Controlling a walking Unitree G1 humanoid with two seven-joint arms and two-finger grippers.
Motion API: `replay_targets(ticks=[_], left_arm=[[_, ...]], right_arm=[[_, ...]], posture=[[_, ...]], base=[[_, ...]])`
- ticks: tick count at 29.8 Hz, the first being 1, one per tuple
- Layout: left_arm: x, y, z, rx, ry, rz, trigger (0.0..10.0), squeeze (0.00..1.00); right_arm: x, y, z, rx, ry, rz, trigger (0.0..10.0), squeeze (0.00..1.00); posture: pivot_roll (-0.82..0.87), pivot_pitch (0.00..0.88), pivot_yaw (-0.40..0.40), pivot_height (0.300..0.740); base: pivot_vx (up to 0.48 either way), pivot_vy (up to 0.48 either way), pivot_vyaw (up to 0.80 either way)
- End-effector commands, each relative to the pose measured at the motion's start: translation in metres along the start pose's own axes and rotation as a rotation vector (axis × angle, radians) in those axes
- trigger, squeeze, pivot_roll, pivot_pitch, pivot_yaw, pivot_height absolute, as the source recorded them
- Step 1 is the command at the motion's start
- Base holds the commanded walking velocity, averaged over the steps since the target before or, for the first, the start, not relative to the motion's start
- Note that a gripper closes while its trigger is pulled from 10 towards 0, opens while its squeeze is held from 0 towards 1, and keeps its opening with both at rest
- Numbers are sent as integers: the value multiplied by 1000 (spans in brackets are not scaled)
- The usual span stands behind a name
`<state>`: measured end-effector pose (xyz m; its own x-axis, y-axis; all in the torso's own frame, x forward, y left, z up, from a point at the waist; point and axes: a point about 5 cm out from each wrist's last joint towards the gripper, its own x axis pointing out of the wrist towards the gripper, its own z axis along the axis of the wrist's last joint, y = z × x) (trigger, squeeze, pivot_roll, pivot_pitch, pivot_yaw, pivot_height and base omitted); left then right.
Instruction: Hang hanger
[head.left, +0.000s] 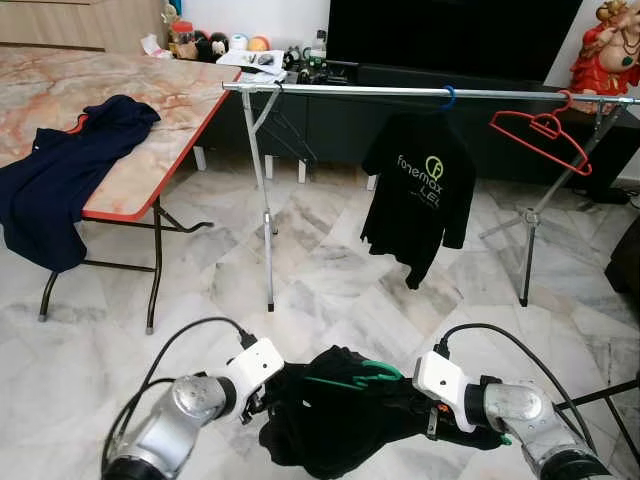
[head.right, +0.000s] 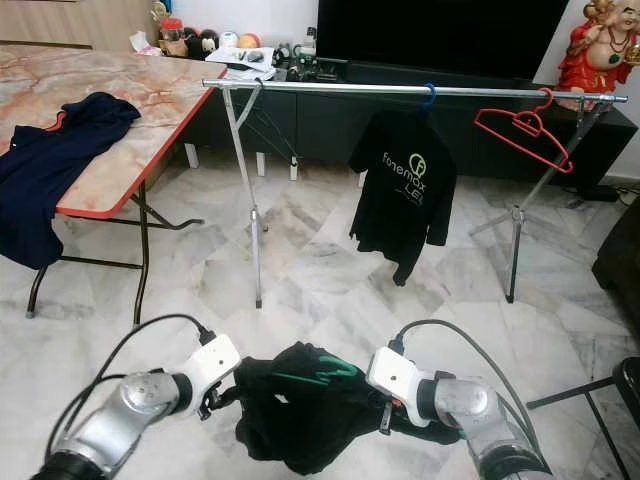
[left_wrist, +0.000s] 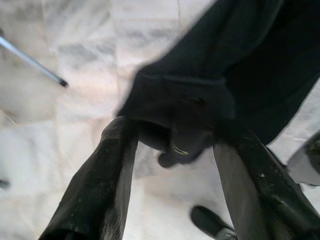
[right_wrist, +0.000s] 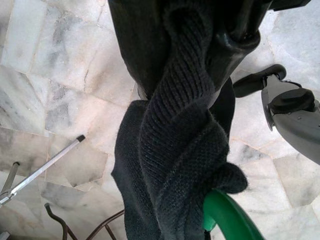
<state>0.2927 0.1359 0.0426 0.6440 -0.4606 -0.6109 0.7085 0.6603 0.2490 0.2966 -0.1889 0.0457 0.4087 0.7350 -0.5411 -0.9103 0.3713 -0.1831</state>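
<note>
Left eye view: we hold the black garment (head.left: 340, 415) on its green hanger (head.left: 362, 376) low between left gripper (head.left: 252, 405) and right gripper (head.left: 436, 420), only the right clamped on cloth, well short of the rail (head.left: 400, 91); hanging remains.

Head stereo pair: looks forward and down; long silver clothes rail (head.left: 400, 92) at 12 o'clock.
Wrist views: close, facing marble floor (left_wrist: 65, 100); both share bunched black knit garment (right_wrist: 170, 125).
</note>
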Motion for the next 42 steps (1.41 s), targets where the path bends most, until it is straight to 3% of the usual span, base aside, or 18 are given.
replay_targets(ticks=[1,4,9,19,26,34,35,36,37,38,39,42], left_arm=[[1,0,-3,-5,33,3,10000,0],[3,-3,-5,-21,55,-3,10000,0],[6,-13,-4,-129,44,-69,10000,0],[8,-14,-3,-306,12,-66,10000,0],[15,3,-1,-449,-5,157,10000,0],[19,7,2,-485,-16,236,10000,0],[20,7,2,-487,-15,239,8784,0],[20,6,2,-486,-15,238,8784,0],[21,6,2,-487,-18,236,2510,0],[21,5,2,-489,-20,235,471,0],[21,5,2,-488,-22,226,0,0],[22,1,4,-473,-31,200,0,0]], right_arm=[[-1,-8,10,-27,-42,-28,0,0],[0,-9,11,-30,-39,-33,0,0],[4,-10,15,-32,-41,-49,0,0],[10,-8,17,-17,-56,-68,0,0],[14,-2,15,-8,-59,-42,0,0],[11,-3,14,-9,-51,-39,0,0],[11,-3,13,-9,-49,-39,0,0],[11,-3,13,-8,-49,-39,0,0],[10,-3,13,-7,-49,-39,0,0],[10,-3,13,-7,-49,-39,0,0],[10,-3,13,-8,-49,-39,0,0],[10,-3,13,-7,-49,-37,0,0]], posture=[[15,62,-65,740],[18,63,-70,740],[19,67,-72,740],[19,72,-76,740],[16,75,-80,740],[9,77,-85,740],[8,77,-85,740],[8,77,-85,740],[7,77,-86,740],[7,77,-86,740],[6,77,-86,740],[6,78,-87,740]], base=[[0,0,0],[0,0,0],[0,0,0],[0,0,0],[0,0,0],[0,0,0],[0,0,0],[0,0,0],[0,0,0],[0,0,0],[0,0,0],[0,0,0]])
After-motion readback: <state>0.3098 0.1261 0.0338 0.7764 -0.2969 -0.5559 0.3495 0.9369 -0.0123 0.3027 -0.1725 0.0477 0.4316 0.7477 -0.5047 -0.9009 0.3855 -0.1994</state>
